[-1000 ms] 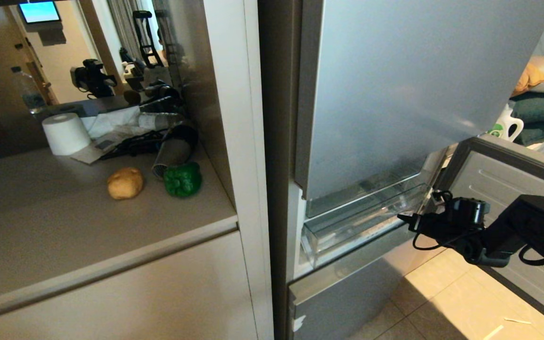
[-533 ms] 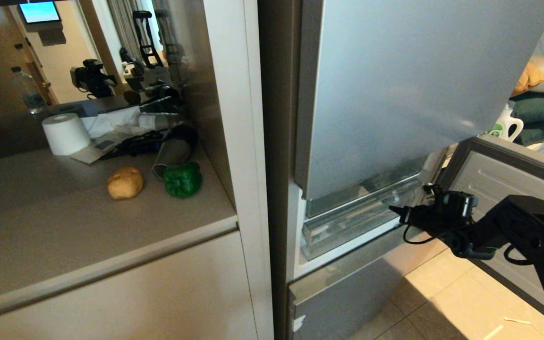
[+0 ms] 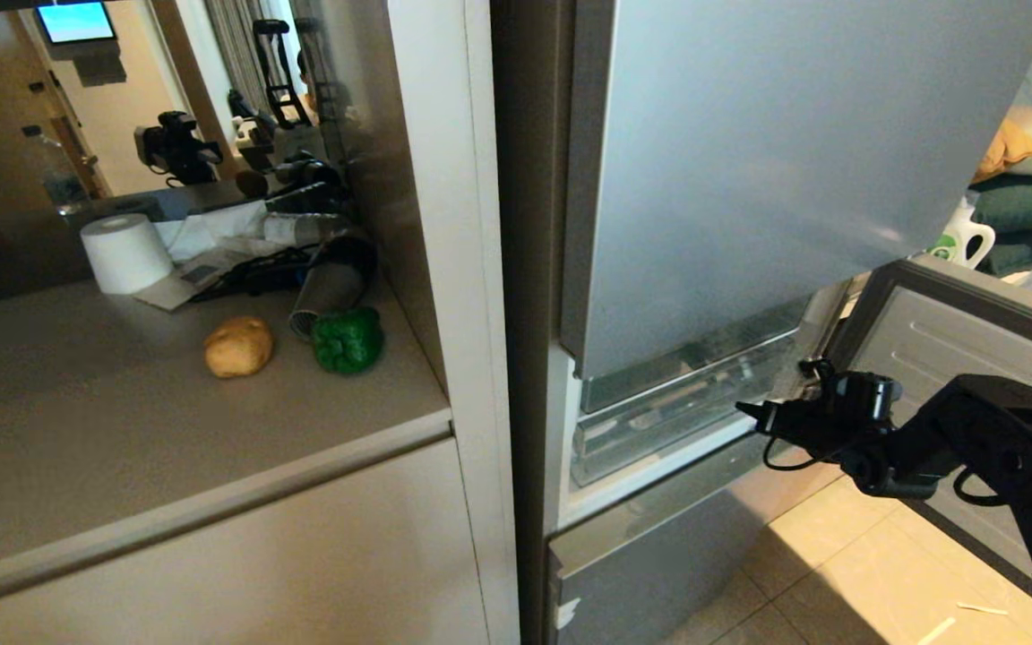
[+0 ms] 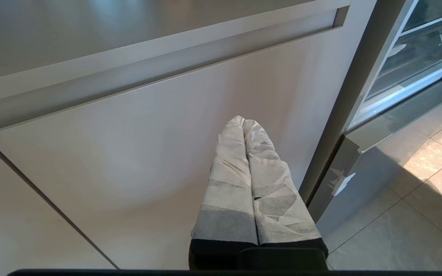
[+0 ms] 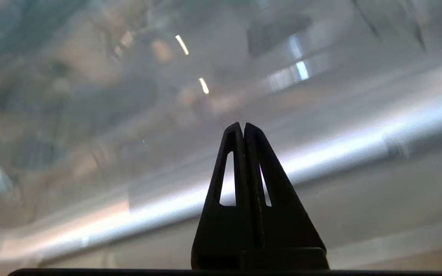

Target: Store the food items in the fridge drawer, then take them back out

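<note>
Right gripper (image 3: 743, 409): out in front of the fridge (image 3: 749, 179), low on its right side, at the right end of the drawer (image 3: 659, 430). Fingers (image 5: 232, 161) pressed flat together, with no gap between the tips and nothing held. Points straight at the drawer's clear front, very near it; cannot tell whether touching. Close up from the right wrist, only blurred see-through plastic and a pale rail (image 5: 320, 153) across the view behind the tips.

Drawer sitting in the fridge opening just under the big upper door panel, its front set back a little behind the pale edge of the opening. Nothing to be made out inside. Middle fridge door (image 3: 946, 331) swung wide open to the right, behind the right arm.

Pepper (image 3: 347, 340) and potato (image 3: 237, 347) both on the bench (image 3: 122, 430) left of the fridge, near each other but apart, pepper the closer to the fridge. Well apart from drawer and gripper. Paper roll (image 3: 124, 253) upright farther back on the bench, beside a clutter of cables and wrappings.

Left gripper (image 4: 243, 122): parked low, facing the cabinet door (image 4: 148, 145) under the bench. Wrapped fingers (image 4: 226, 184) closed against each other, empty.

Tiled floor (image 3: 838, 573) below the fridge, partly sunlit.
</note>
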